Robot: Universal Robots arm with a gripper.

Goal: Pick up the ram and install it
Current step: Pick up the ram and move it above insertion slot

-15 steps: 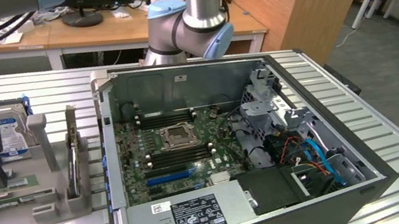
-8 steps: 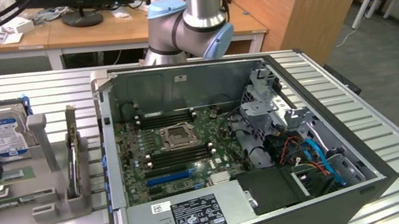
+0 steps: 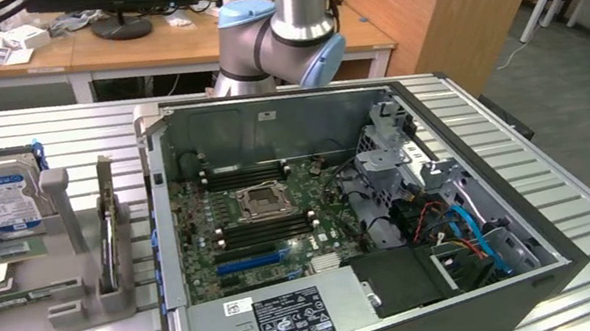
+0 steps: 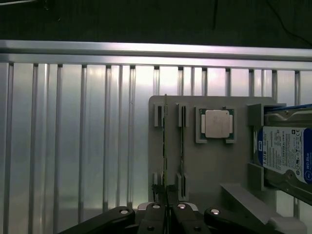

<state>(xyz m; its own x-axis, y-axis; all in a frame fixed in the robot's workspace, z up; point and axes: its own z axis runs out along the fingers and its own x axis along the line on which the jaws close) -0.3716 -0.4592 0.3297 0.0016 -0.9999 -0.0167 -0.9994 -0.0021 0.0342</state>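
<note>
gripper [image 4: 165, 210]: clamped on ram [image 4: 165, 146], seemingly | ram: edge-on, one end hidden between fingers

My pincer [image 4: 165, 217] is black with pale screw heads. In the pale grey holder [image 4: 204, 170], the ram [image 4: 165, 146] is green with dark specks. On the holder too, the processor chip [image 4: 217, 123] is silver, edged green, and the hard drive [image 4: 285, 153] silver with a blue-and-white label. Under the holder, the table [image 4: 73, 136] is ribbed silver. Beside the holder, the computer case [image 3: 531, 288] is dark grey, its motherboard [image 3: 205, 234] green.
</note>
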